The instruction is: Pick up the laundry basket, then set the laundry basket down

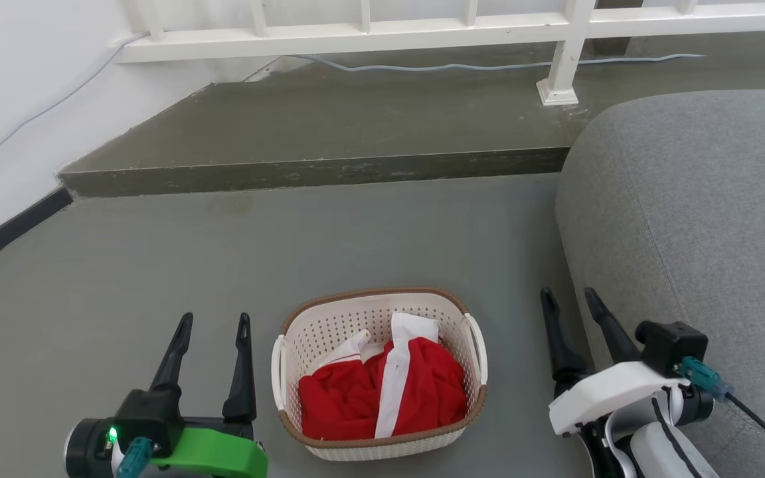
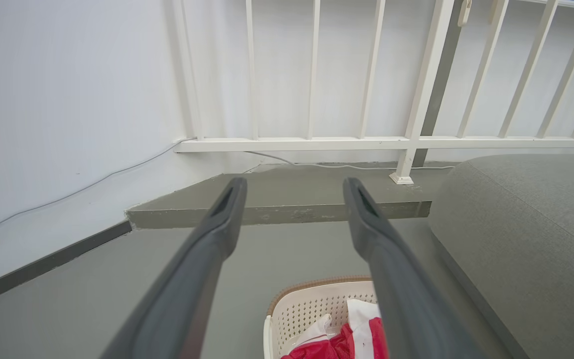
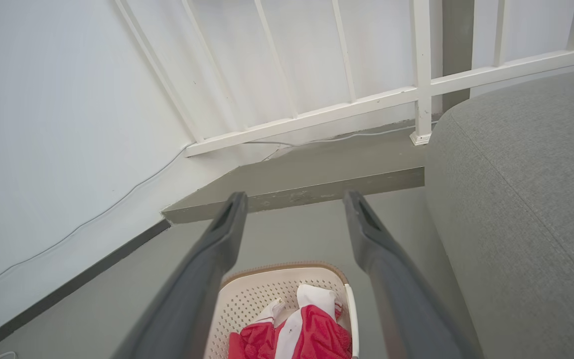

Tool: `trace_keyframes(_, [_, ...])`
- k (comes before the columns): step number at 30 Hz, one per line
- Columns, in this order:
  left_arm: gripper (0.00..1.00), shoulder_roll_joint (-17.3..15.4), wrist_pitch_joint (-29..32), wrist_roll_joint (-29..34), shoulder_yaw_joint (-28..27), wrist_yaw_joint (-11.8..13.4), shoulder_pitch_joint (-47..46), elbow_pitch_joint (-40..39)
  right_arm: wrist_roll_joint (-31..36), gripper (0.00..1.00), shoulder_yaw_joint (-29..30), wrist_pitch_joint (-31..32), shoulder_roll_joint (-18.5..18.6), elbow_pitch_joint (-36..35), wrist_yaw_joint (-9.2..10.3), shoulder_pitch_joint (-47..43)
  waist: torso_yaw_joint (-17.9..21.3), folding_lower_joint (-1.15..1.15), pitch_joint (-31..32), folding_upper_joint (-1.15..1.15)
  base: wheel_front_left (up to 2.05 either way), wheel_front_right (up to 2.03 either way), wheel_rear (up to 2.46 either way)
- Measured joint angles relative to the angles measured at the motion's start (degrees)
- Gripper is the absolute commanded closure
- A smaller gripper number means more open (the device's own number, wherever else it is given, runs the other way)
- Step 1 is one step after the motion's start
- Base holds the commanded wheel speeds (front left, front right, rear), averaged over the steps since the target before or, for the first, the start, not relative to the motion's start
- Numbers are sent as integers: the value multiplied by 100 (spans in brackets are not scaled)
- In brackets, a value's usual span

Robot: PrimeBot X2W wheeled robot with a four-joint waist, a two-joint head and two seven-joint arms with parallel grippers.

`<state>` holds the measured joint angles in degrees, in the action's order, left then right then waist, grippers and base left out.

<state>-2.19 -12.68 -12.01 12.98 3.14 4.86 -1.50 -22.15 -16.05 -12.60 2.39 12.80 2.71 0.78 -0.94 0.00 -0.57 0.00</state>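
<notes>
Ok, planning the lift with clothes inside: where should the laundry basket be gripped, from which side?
Probably by the two loop handles of the laundry basket: left gripper from the left onto the left handle, right gripper from the right onto the right handle. They stick out from its sides, with an open gripper beside each.

laundry basket [image 1: 329,328] cream, brown rim | garment [image 1: 349,398] red, maybe white-striped | sofa [image 1: 688,199] grey

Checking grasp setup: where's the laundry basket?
Head view, bottom centre: laundry basket on the floor between left gripper and right gripper, left of the grey sofa.
</notes>
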Motion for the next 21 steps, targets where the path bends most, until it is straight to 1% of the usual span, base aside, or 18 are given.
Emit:
trace_keyframes(10, [0, -26, -175, 573, 130, 131, 38, -147, 612, 0, -152, -168, 15, -85, 87, 1, -5, 0, -9, 0, 0, 0, 0])
trace_keyframes(14, [0, -30, -175, 569, 129, 151, 97, -142, 612, 0, -149, -169, 16, -86, 87, 1, -7, 0, -11, 0, 0, 0, 0])
trace_keyframes(21, [0, -34, -175, 289, 38, 194, 166, -85, 611, 0, -97, -174, 16, -87, 88, 1, -12, 0, -23, 0, 0, 0, 0])
